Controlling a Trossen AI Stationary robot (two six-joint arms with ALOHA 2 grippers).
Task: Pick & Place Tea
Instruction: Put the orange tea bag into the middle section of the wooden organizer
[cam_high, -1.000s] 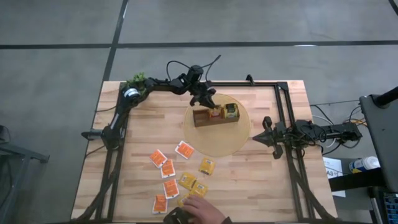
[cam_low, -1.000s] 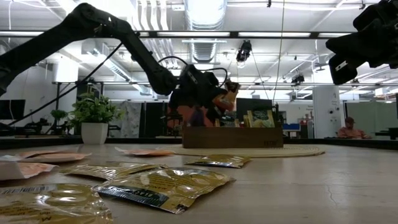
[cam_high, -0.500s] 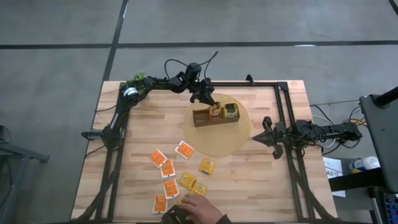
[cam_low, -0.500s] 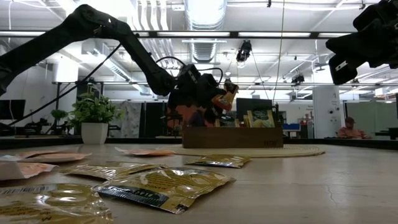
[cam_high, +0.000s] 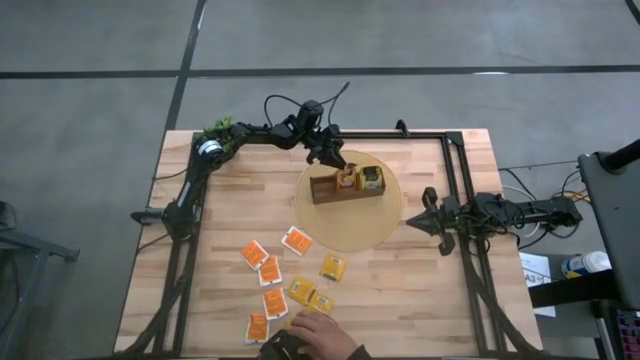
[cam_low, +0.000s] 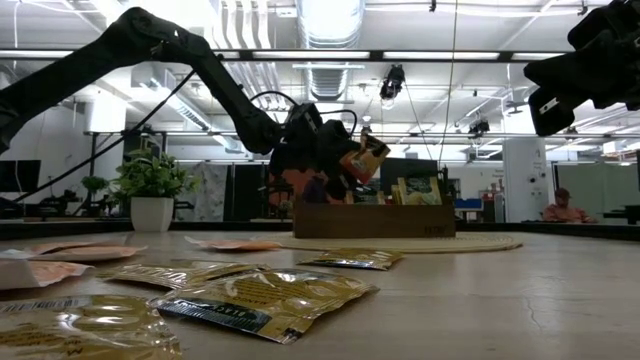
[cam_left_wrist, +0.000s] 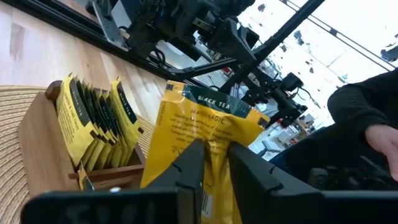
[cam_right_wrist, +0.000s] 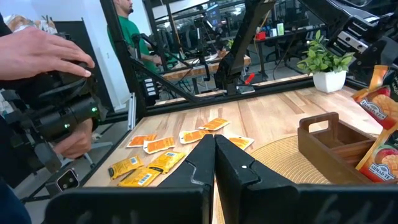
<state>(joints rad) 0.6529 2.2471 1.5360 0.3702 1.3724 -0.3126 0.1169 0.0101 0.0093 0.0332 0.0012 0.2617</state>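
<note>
Looking straight down from the high view, we count about 9 tea sachets (cam_high: 292, 285) loose on the near part of the table (cam_high: 450, 300), orange ones and yellow ones, while the wooden box (cam_high: 346, 186) on the round mat (cam_high: 380, 220) already holds several, so we judge the job to be partly done. A person's hand (cam_high: 325, 335) sits at the near edge beside the loose pile. The left gripper (cam_high: 331, 160) hovers just behind the box; the right gripper (cam_high: 432, 220) waits by the mat's edge, fingers closed on nothing.

Down at table height, we see the left gripper (cam_low: 345, 165) above the box (cam_low: 375, 220) with an orange sachet (cam_low: 365, 157) tilted at its tip.

Through the left wrist camera, a yellow black-tea sachet (cam_left_wrist: 205, 134) sits between the 2 fingers (cam_left_wrist: 186, 168), a narrow gap there; whether they grip it or are letting go, we cannot tell. Yellow sachets (cam_left_wrist: 96, 121) stand upright in 1 compartment.

The right wrist camera shows loose sachets (cam_right_wrist: 158, 149) waiting.
</note>
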